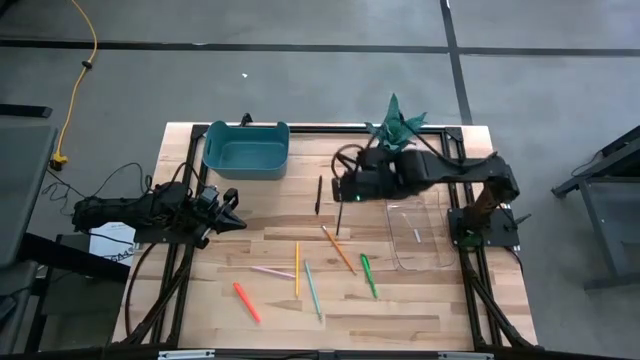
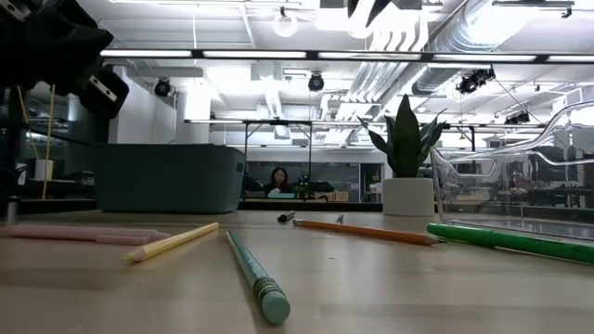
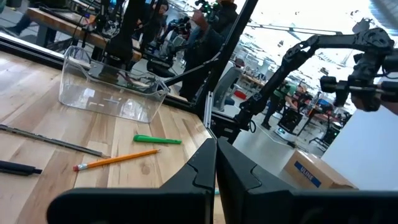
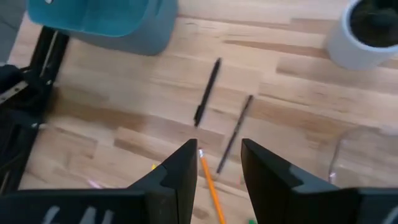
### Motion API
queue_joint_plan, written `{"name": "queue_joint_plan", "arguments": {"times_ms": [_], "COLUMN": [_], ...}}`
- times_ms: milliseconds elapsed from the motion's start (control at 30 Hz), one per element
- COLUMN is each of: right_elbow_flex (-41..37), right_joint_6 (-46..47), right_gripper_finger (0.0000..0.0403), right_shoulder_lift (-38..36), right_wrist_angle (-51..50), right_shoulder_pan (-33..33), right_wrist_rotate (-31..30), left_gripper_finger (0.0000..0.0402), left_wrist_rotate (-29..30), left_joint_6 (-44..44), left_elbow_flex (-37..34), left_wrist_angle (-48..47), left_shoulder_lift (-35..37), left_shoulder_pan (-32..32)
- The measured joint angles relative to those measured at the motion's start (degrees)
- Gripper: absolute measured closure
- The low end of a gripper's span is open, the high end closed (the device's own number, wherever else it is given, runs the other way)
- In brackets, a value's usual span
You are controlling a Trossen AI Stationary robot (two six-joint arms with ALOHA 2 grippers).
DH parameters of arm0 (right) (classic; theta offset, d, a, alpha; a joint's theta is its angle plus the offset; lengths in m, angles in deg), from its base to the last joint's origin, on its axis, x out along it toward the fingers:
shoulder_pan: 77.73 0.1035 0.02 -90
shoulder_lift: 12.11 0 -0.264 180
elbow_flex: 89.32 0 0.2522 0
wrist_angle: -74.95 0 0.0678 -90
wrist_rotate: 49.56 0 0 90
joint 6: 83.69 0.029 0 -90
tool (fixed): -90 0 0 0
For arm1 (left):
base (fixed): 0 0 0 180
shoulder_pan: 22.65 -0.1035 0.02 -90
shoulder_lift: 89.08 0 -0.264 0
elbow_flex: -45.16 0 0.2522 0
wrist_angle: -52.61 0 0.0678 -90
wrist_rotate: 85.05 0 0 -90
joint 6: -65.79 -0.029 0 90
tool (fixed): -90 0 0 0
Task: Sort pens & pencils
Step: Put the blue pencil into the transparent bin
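In the low view the teal pencil (image 2: pixel 252 275) lies nearest; the green pen (image 2: pixel 506 240) is cut off at right. Farther, the right gripper (image 1: pixel 338 188) hangs open and empty above the brown pencil (image 4: pixel 234 133), black pen (image 4: pixel 207 92) beside. The left gripper (image 1: pixel 236 210), at left, is closed, empty.

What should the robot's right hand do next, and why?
Probably dip straight down: the open right hand hovers above the slim dark brown pencil, which lies loose on the wooden table with the thicker black pen close by.
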Motion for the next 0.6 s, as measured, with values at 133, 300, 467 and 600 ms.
{"name": "queue_joint_plan", "arguments": {"times_ms": [133,300,467,600], "right_elbow_flex": [0.0,-6.3,-19.0,-29.9], "right_joint_6": [-0.6,-3.0,-7.5,-5.2], "right_gripper_finger": [0.0288,0.0288,0.0288,0.0288], "right_shoulder_lift": [0.9,1.4,-1.2,-6.4], "right_wrist_angle": [1.7,12.0,30.1,38.0], "right_shoulder_pan": [1.4,0.7,-1.4,-3.5], "right_wrist_rotate": [0.9,4.7,12.9,14.9], "left_gripper_finger": [0.0401,0.0401,0.0401,0.0401], "left_wrist_rotate": [0.0,0.0,-0.2,-0.5], "left_joint_6": [-0.2,-0.1,0.0,0.6], "left_elbow_flex": [0.0,0.0,0.0,0.0], "left_wrist_angle": [0.0,0.0,0.0,0.0], "left_shoulder_lift": [0.0,0.0,0.0,0.0], "left_shoulder_pan": [0.0,0.0,0.0,0.0]}}
